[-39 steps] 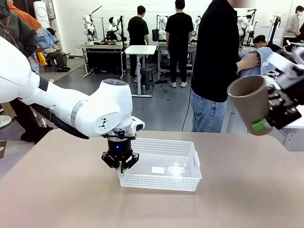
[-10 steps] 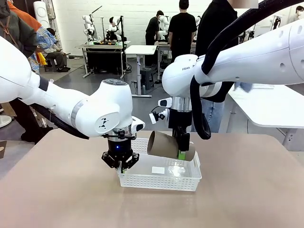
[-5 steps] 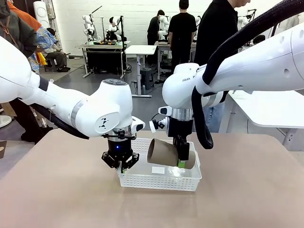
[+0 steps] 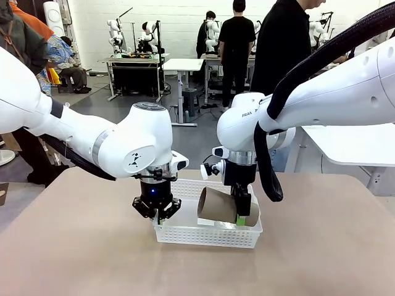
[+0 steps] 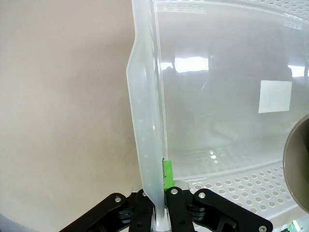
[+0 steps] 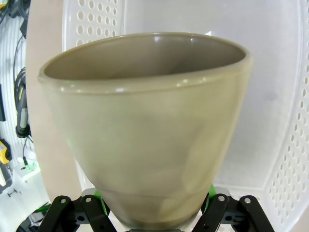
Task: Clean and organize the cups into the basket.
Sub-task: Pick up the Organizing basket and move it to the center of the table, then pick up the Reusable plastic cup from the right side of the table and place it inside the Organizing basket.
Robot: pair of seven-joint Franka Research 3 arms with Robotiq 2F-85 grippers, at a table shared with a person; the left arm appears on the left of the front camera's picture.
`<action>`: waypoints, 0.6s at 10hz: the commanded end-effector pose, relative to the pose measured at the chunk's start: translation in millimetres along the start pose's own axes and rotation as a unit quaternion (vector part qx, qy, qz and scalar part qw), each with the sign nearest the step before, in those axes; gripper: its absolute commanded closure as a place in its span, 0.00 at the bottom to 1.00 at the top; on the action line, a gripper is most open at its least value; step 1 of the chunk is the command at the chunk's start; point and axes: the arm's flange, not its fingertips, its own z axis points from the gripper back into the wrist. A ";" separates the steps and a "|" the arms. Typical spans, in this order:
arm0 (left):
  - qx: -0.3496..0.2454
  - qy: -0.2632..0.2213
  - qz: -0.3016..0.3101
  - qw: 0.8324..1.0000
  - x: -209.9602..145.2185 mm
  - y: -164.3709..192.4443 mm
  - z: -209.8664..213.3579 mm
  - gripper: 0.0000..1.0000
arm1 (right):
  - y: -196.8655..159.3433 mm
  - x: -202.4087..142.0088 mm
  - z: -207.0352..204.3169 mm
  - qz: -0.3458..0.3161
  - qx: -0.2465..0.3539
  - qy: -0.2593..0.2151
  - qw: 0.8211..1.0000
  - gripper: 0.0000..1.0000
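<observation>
A white plastic basket with perforated sides stands mid-table. My left gripper is shut on the basket's left wall; in the left wrist view the wall runs up between the fingers of the left gripper. My right gripper is shut on a tan-brown cup, lying on its side with the open mouth to the left, low inside the basket's right half. The right wrist view looks over the cup into the basket. The cup's rim edges into the left wrist view.
A person in black stands behind the table's far edge. A white table is at the right. The brown tabletop lies bare around the basket. Other people and benches are far back.
My right arm has lowered the tan-brown cup from above the rim down into the basket's right half. The left gripper has kept its hold on the basket wall.
</observation>
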 end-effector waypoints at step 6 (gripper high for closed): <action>0.002 0.002 0.000 1.000 -1.8 -1.1 -2.3 1.00 | -2.8 -5.5 -9.1 -0.003 0.022 0.007 1.000 0.00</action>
